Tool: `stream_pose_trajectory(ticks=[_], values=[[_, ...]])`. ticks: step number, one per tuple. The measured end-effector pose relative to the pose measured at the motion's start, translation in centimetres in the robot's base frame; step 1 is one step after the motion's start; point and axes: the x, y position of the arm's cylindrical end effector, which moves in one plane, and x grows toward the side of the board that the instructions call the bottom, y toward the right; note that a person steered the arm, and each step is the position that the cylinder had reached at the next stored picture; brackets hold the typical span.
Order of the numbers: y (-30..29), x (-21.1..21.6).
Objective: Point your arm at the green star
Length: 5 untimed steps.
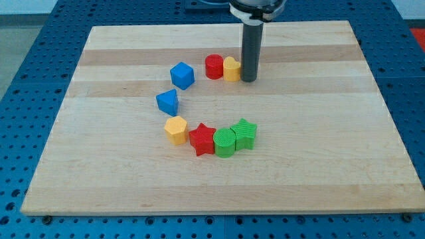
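The green star [246, 133] lies at the right end of a row of blocks near the board's middle, touching a green cylinder [225, 142] on its left. My tip [249, 79] rests on the board well above the star, toward the view's top, right beside a yellow block [232, 68] and a red cylinder [214, 66]. The rod stands upright and dark.
A red star [202, 139] and a yellow hexagon block [176, 129] continue the row to the left. A blue cube [182, 75] and a blue triangular block [168, 101] lie to the upper left. The wooden board [332, 133] sits on a blue perforated table.
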Motion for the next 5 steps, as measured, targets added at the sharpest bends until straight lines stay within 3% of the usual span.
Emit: stream_pose_trajectory(ticks=[4, 5], values=[[-2.4, 0.0], [3.8, 0.0]])
